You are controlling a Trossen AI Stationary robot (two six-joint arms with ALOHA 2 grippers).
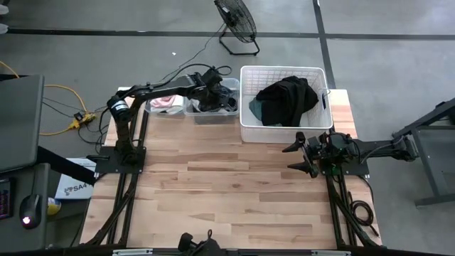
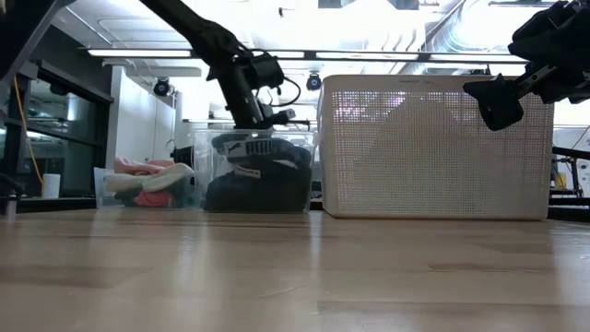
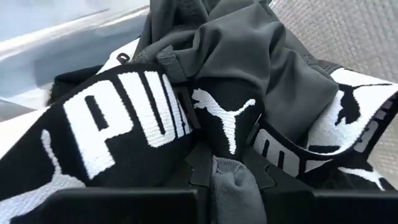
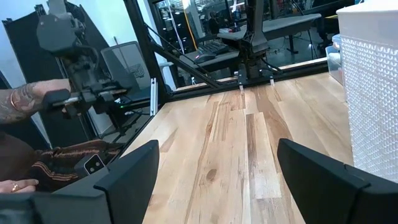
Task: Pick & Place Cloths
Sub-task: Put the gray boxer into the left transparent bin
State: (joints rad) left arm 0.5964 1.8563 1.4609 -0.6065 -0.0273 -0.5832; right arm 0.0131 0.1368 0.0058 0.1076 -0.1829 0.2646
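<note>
Cloths (image 3: 205,93) | left gripper (image 3: 227,186) clamped on grey fabric in clear bin (image 1: 213,114), about to let go | right gripper (image 1: 307,153) apart, waiting over tabletop (image 1: 234,192)

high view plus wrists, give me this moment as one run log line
left gripper: shut on dark cloth in clear bin | right gripper: open, empty, beside white basket | black cloths in basket

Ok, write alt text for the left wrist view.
The left gripper is shut on a dark grey cloth bunched among black waistbands with white lettering and a leaping-cat logo. A clear bin's wall shows behind.
</note>
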